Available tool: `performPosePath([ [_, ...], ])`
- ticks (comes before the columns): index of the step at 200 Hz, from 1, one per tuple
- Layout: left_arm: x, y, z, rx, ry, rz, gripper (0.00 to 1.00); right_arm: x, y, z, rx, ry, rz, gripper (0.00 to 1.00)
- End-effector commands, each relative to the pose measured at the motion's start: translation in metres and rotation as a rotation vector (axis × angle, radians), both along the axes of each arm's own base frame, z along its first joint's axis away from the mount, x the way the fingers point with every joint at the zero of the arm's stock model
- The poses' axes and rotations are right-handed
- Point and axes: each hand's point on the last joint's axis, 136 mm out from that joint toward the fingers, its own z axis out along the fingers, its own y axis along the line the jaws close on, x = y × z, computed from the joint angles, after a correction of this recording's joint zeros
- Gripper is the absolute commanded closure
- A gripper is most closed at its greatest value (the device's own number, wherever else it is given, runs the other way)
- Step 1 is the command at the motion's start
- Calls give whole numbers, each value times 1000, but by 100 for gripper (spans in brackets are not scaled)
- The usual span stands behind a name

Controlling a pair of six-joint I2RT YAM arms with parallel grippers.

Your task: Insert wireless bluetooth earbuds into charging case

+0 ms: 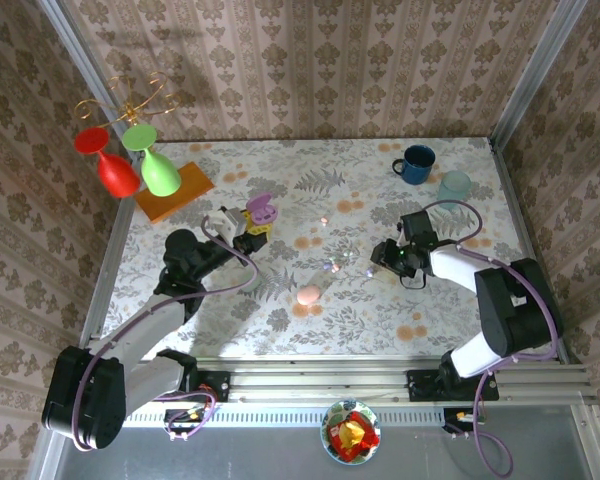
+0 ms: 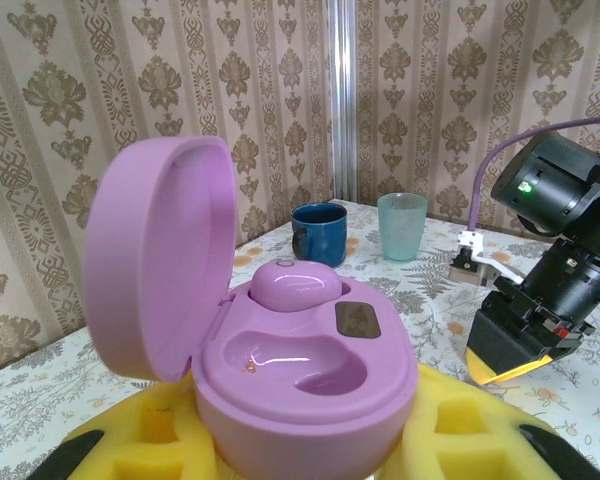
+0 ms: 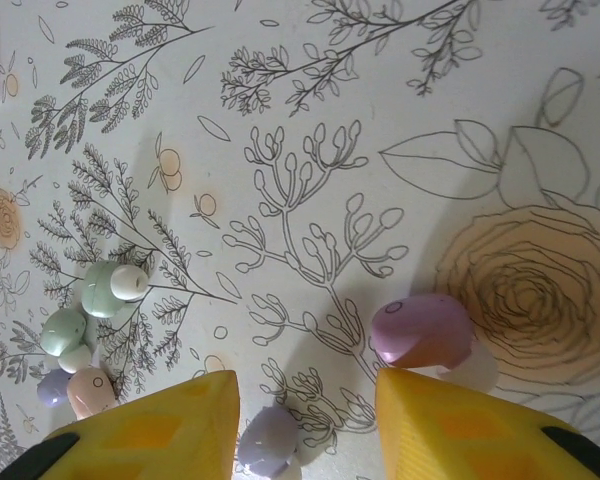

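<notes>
Lilac plastic sits front and centre on my left wrist camera: a rounded lilac clamshell charging case (image 2: pixel 310 390), its lid swung up and standing on the hinge. My left gripper (image 1: pixel 252 226) is clamped on the base of that case, with its yellow foam pads (image 2: pixel 130 445) pressed in from either side. One glossy lilac earbud (image 2: pixel 292 283) is seated in the far well, and the near well shows its shiny floor. Past the case I can see a dark blue mug (image 2: pixel 318 232) and a pale teal tumbler (image 2: pixel 404 226), standing near each other but apart, towards the far edge of the table.

On the right wrist camera, my right gripper (image 3: pixel 302 400) hangs low over the flower-printed tabletop (image 3: pixel 310 150) with its two yellow fingers apart, clamped on nothing. A small greyish-lilac earbud (image 3: pixel 270 440) lies on the surface between them, close against one finger; I cannot tell whether it touches. A pinkish-lilac earbud (image 3: pixel 420 330) lies just beyond the tip of the other finger. Off to the side is a loose cluster of tiny buds (image 3: pixel 85 335), two mint green, one pinkish and one lilac, huddled together.

From the overhead camera, a closed pink pebble-shaped case (image 1: pixel 308 295) lies on the table between the two grippers, somewhat nearer the arm bases.
</notes>
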Motion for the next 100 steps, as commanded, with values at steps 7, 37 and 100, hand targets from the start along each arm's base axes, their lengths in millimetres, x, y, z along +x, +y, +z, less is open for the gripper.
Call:
performPosePath([
  [7,0,0,14,-7,-65,4,76,6,13,17,37,-50,54,57],
  [37,-1,-1,13,-4,-61,-1,76,9,5,38,-5,-125,65,57],
  [100,1,-2,15,-22,-68,9,76,29,-28,12,-99,-10,5,39],
])
